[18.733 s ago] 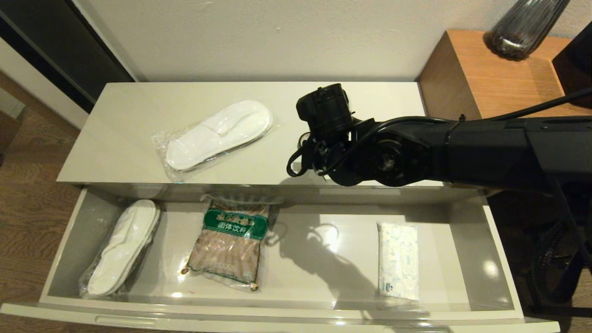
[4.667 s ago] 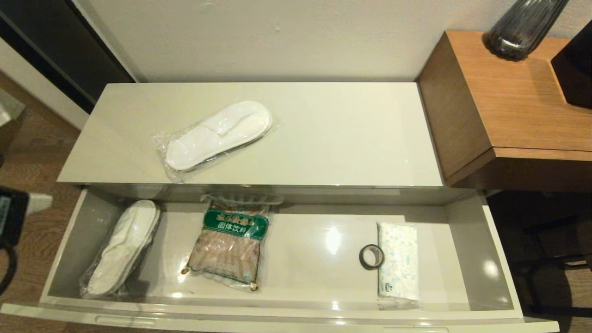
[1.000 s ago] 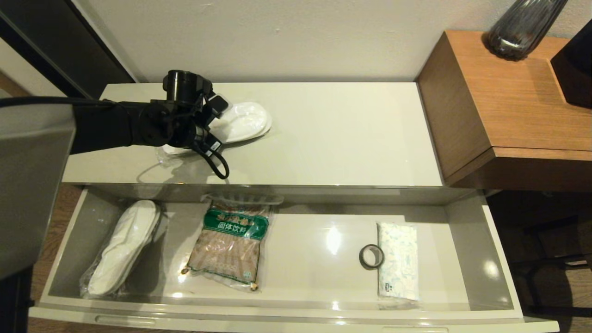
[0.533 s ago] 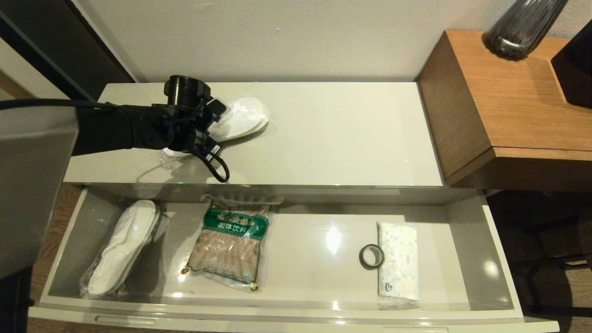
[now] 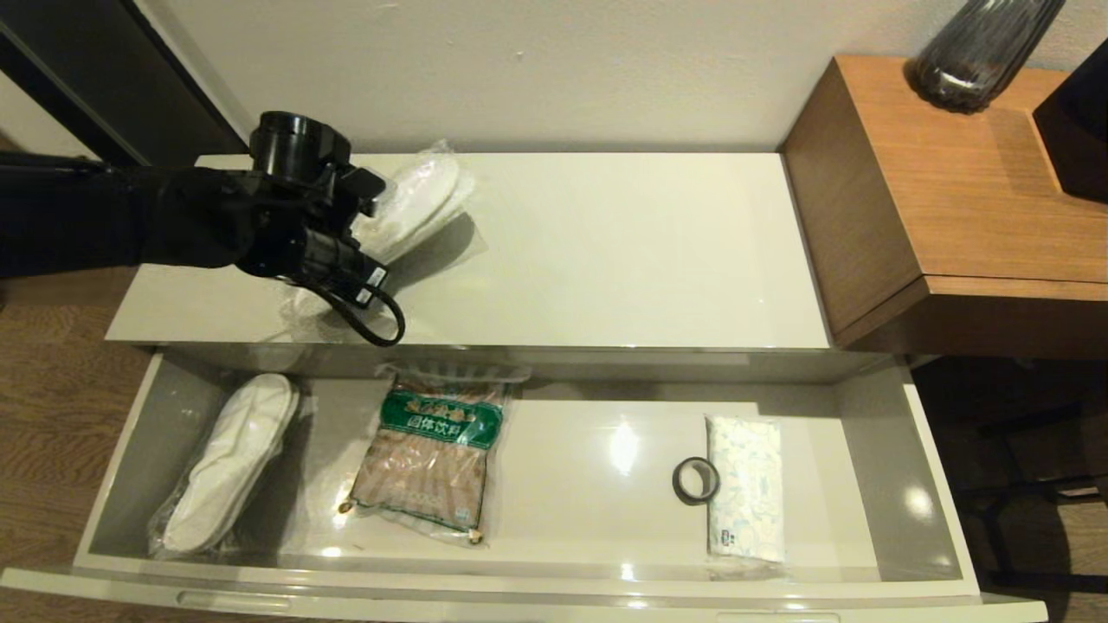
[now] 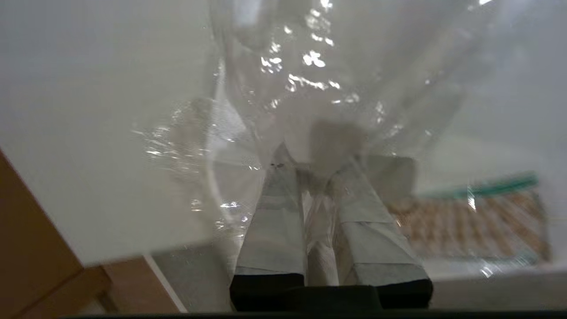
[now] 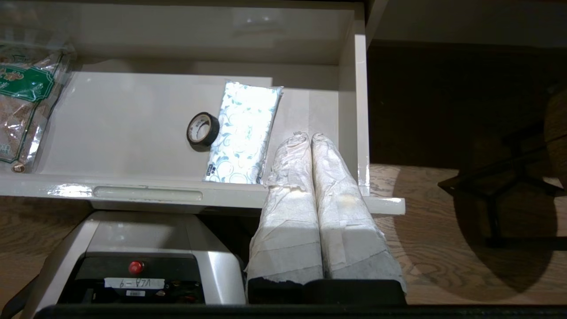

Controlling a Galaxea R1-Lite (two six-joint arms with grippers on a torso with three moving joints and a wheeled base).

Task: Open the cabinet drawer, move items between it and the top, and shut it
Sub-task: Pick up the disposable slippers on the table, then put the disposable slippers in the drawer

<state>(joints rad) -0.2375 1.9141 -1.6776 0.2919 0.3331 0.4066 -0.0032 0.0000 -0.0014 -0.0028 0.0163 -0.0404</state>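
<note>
The cabinet drawer (image 5: pixel 930 484) stands pulled out below the top (image 5: pixel 623 251). My left gripper (image 6: pixel 310 166) is over the top's left end, shut on the clear bag of a slipper pair (image 5: pixel 415 199), which hangs tilted and lifted off the surface. Its bag (image 6: pixel 319 79) fills the left wrist view. A second bagged slipper pair (image 5: pixel 229 459) lies at the drawer's left end. The black tape roll (image 5: pixel 695 479) rests against the white packet (image 5: pixel 744 497) at the drawer's right. My right gripper (image 7: pixel 305 137) is shut and empty, parked low by the drawer's right front corner.
A brown food bag with a green label (image 5: pixel 433 454) lies in the drawer left of centre. A taller brown wooden side table (image 5: pixel 952 190) carrying a dark vase (image 5: pixel 978 52) stands to the right. The robot base (image 7: pixel 133 261) sits under the drawer front.
My left gripper closed on the slipper bag and raised it off the top, shifting left and toward the wall; the bag now hangs tilted. A black tape roll now lies by the white packet in the drawer; the drawer's other contents have not moved.
</note>
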